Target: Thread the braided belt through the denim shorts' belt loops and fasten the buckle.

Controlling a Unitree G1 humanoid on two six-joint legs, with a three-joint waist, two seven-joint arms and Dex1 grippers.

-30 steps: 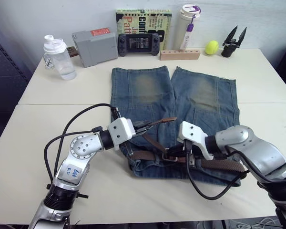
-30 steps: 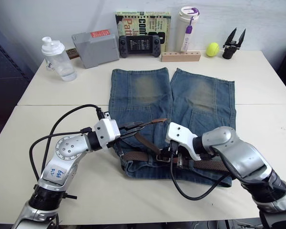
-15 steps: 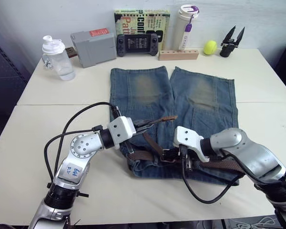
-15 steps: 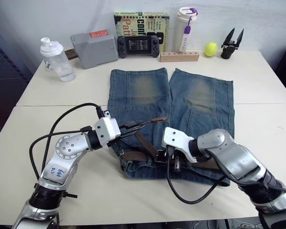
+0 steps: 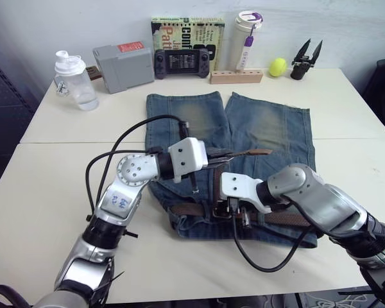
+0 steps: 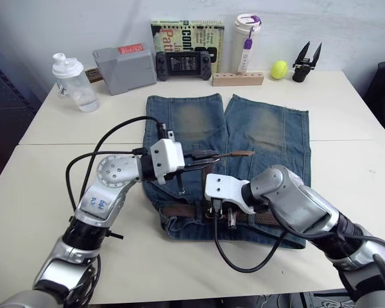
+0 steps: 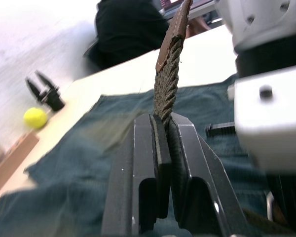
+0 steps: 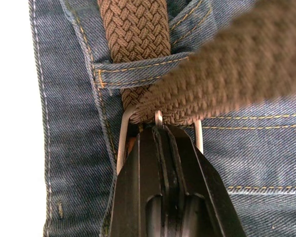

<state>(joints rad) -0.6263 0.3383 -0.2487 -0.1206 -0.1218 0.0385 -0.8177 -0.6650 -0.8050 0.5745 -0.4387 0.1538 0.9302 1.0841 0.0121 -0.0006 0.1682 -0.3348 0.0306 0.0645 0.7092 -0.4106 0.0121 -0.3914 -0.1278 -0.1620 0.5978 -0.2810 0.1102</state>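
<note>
Between the right jaws: the right gripper (image 8: 160, 129) is clamped on the prong of the buckle (image 8: 125, 129), silver frame showing on both sides of the tips, right at the near waistband of the denim shorts (image 5: 269, 131).
Just past those jaws: the braided belt (image 8: 134, 37) runs under one of the belt loops (image 8: 138, 70) and a second pass of strap crosses the frame, so fastening looks like the step in hand.
Prong risk: it's a thin sliver of metal; I'd judge a pull from the other arm could twist it out of that pinch.
Between the left jaws: the left gripper (image 7: 164, 129) is pinched tight on the strap, its darker tip (image 5: 262, 152) sticking out beyond the fingertips, lifted over the shorts.
Slip risk: hauling hard could drag the weave through the pinch, or bunch the denim.
Room beyond: open denim and bare table (image 5: 45, 186) around both grippers; bottle (image 5: 75, 81), tennis ball (image 5: 277, 67) and book (image 5: 187, 38) sit well apart at the far edge.
</note>
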